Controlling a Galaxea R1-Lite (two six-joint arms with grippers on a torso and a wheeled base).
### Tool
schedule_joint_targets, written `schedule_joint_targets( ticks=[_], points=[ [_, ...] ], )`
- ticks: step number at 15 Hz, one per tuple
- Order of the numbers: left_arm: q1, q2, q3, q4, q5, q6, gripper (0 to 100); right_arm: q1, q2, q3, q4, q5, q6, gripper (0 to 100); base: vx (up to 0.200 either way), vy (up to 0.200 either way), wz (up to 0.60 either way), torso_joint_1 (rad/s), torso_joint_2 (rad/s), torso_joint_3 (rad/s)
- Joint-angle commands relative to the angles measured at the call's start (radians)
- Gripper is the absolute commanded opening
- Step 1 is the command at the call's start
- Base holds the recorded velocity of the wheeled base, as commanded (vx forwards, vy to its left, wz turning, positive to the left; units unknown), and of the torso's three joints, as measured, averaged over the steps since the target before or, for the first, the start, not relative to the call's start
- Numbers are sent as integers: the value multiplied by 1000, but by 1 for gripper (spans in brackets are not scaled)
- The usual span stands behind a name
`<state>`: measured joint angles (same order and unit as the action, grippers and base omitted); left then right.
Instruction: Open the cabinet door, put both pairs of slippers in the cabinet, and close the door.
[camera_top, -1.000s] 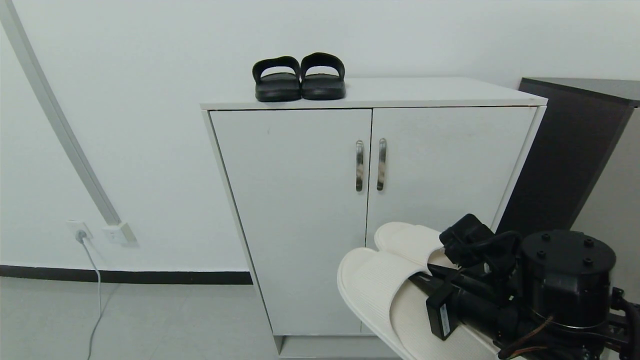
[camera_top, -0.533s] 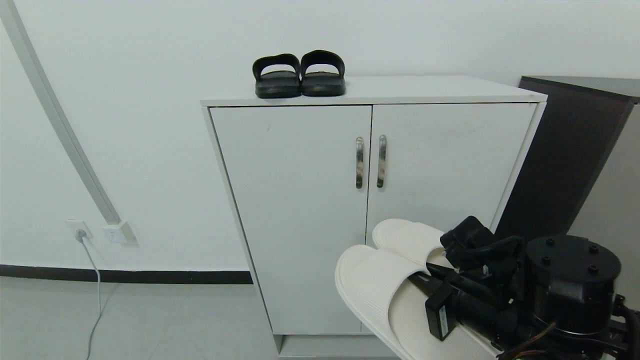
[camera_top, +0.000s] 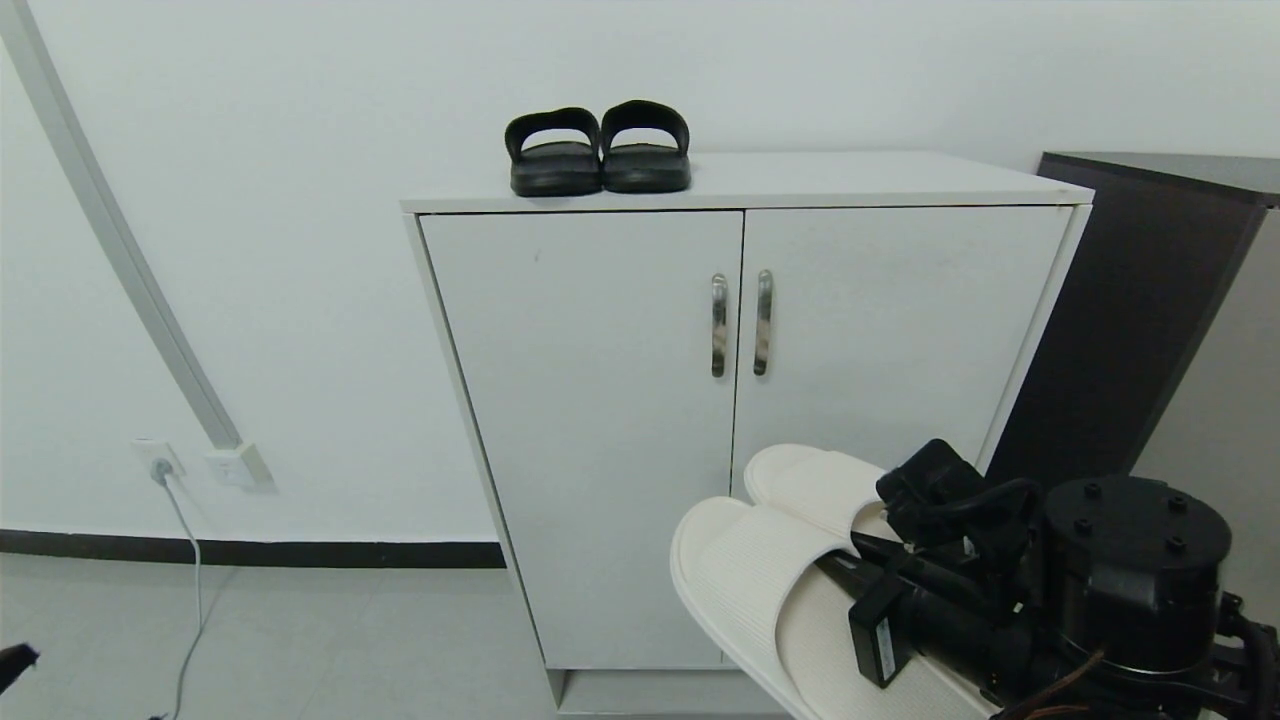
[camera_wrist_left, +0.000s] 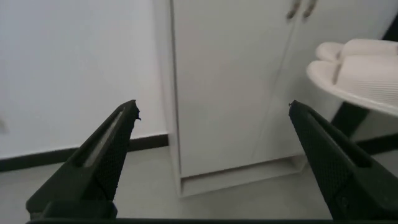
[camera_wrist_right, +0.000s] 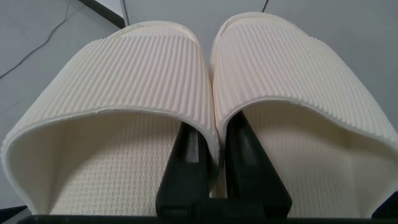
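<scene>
Low on the left, the left gripper is hanging with its fingers spread wide and holding nothing. A wall socket is feeding a cable down to the floor. The black slippers are resting side by side on the left part of the white cabinet top. Both doors are sitting shut, with the metal handles meeting at the middle. Low before the right door, the white slippers are hanging in the air. The right gripper is pinching their adjoining inner walls, one finger inside each. A dark cabinet is standing just beside.
</scene>
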<state>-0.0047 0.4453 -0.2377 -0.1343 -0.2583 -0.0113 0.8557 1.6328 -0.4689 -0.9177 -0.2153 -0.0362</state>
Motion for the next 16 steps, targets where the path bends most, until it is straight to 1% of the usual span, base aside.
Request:
schedule_joint_targets(
  ticks=[1,2,3,4,6,8,9,11,13,15,16],
  points=[
    [-3,247,-37,-134,-96,1,100,0,6,3,0,4,1,0,0,0,0,0,0,0],
    [-11,296,-42,-179,-128,1,100,0,7,3,-1,21,2,0,0,0,0,0,0,0],
    [-23,352,-52,-211,-133,2,100,0,7,3,0,27,2,0,0,0,0,0,0,0],
    [-32,372,-57,-223,-133,2,100,0,7,3,0,28,2,0,0,0,0,0,0,0],
    [-124,455,-77,-301,-139,-6,100,0,9,3,-1,28,2,0,0,0,0,0,0,0],
    [-198,538,-120,-346,-137,-13,100,2,12,3,-1,28,1,0,0,0,0,0,0,0],
    [-233,590,-152,-361,-134,-24,100,2,13,3,0,28,1,0,0,0,0,0,0,0],
    [-278,668,-196,-400,-133,-41,100,3,18,3,-1,28,1,0,0,0,0,0,0,0],
    [-337,744,-250,-462,-133,-42,100,3,16,6,-1,28,2,0,0,0,0,0,0,0],
    [-382,797,-302,-469,-133,-45,100,3,16,10,-1,28,2,0,0,0,0,0,0,0],
    [-425,837,-345,-470,-133,-79,100,3,16,10,-1,28,2,0,0,0,0,0,0,0]
  ],
)
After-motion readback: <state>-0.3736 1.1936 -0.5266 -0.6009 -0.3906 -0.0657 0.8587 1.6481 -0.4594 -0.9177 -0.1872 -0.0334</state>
